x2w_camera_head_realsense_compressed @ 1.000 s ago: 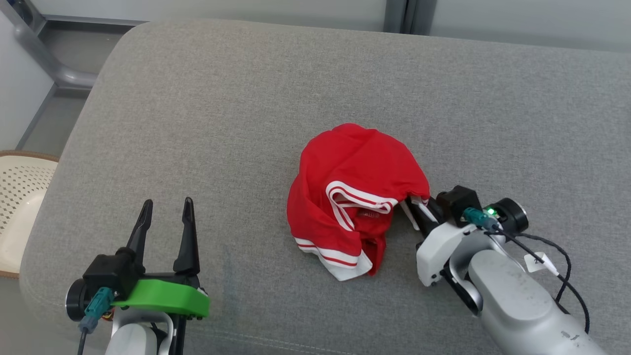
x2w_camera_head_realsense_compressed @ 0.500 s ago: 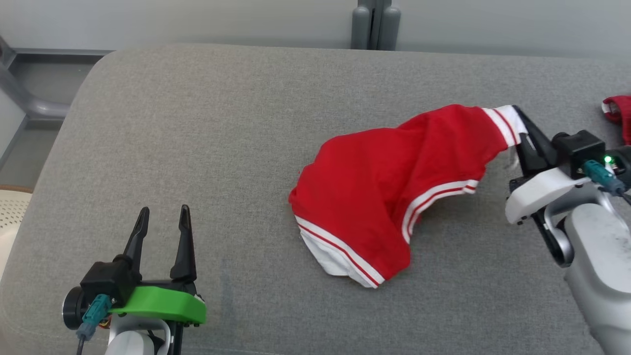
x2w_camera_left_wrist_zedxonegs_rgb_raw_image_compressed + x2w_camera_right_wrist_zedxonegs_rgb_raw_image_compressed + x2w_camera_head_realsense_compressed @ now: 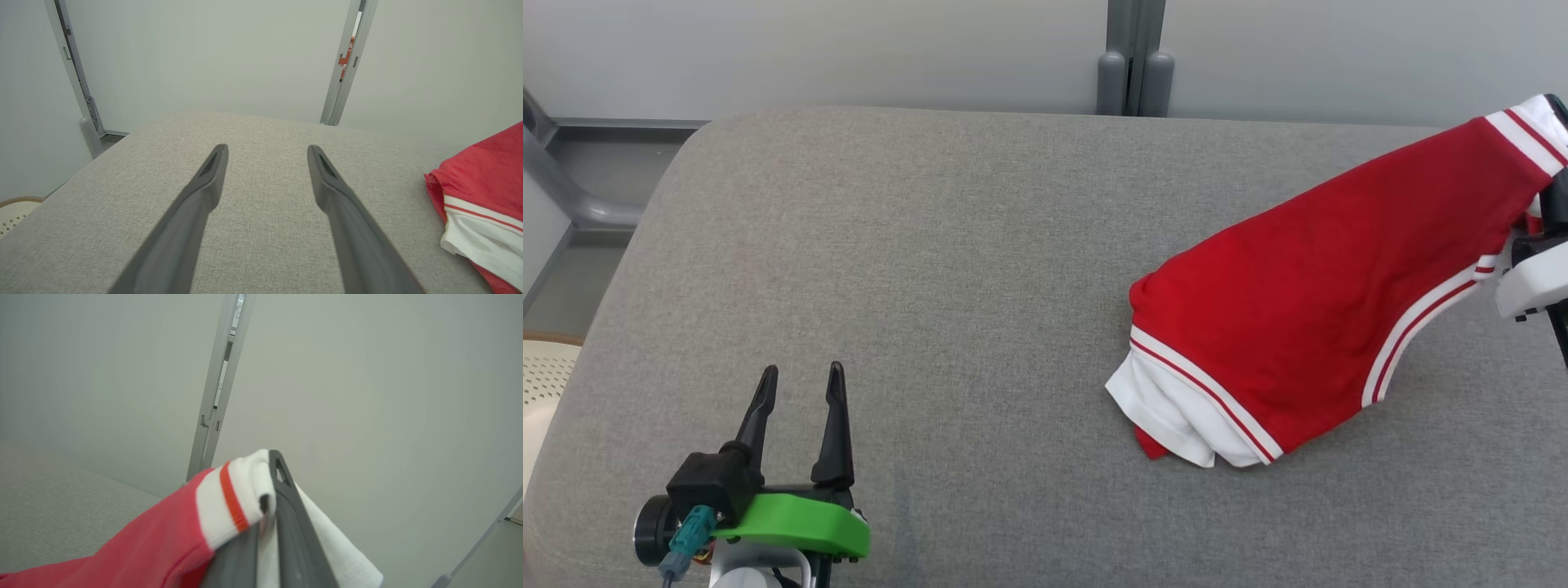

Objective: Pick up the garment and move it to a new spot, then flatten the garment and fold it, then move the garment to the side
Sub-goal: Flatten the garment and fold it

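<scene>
1. The right hand [image 3: 271, 473] is clamped shut on the white-banded hem of the red garment [image 3: 1339, 269]. From its fingertips the cloth slopes down and away to the grey cushion [image 3: 931, 245], where the far end lies bunched, white trim uppermost.
2. The left hand [image 3: 802, 370] is spread open and empty over bare cushion, with the garment well off to its right.
3. The hold looks shallow, taken close to the fingertips on a thick band. If the trailing end drags or snags on the woven cushion, I judge the hem could pull free.
4. Only one edge is held, so the cloth hangs as a broad sloping sheet. Set down that way, it would probably land in layered folds and be harder to flatten.
5. In the head view the right hand is cut off at the picture's edge, so the room beyond it on the cushion is unknown, and a release there might overhang.
6. In the right wrist view, cloth covers one finger, hiding how much fabric sits in the grip. The garment's type and its underside are also unclear.
</scene>
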Motion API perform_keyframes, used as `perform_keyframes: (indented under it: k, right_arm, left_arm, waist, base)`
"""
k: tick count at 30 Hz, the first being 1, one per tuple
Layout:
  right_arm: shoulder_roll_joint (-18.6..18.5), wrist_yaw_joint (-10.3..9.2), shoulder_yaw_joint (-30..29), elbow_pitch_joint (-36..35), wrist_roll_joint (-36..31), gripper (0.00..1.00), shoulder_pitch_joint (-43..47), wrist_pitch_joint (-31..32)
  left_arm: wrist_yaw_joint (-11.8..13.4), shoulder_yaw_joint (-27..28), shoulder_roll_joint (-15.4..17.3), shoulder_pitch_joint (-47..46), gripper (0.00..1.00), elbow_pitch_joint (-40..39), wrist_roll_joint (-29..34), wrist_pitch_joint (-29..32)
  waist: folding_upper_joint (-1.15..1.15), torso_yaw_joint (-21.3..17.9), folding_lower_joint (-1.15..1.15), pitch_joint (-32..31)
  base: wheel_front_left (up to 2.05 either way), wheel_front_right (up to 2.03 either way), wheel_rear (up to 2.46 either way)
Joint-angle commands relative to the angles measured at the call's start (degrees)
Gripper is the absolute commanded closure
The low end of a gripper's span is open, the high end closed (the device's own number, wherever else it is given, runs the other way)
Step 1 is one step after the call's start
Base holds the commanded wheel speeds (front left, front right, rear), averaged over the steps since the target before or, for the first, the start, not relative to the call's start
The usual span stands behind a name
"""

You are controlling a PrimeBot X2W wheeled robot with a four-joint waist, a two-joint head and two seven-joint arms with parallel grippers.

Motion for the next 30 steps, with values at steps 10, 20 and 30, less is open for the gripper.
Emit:
perform_keyframes:
  k: [10,20,30]
  right_arm:
    - [6.7,-0.03,12.5,-4.1,-0.1,1.0,-4.6,2.9]
    - [19.6,-0.03,30.9,12.1,2.7,1.0,-17.3,-0.4]
    - [25.0,-0.03,44.7,30.4,9.9,0.0,-21.7,-3.2]
  left_arm:
    - [0.3,-0.9,0.1,-0.4,0.0,0.1,-0.4,0.0]
    - [0.5,-3.2,0.1,-2.7,0.0,0.5,-1.8,0.0]
    - [1.5,-6.3,0.1,-4.2,0.0,1.2,-3.8,0.0]
  waist:
    - [0.0,1.7,0.0,0.2]
    - [0.0,6.0,0.0,2.6]
    - [0.0,10.7,0.0,4.8]
  base:
    - [0.0,0.0,0.0]
    - [0.0,0.0,0.0]
    - [0.0,0.0,0.0]
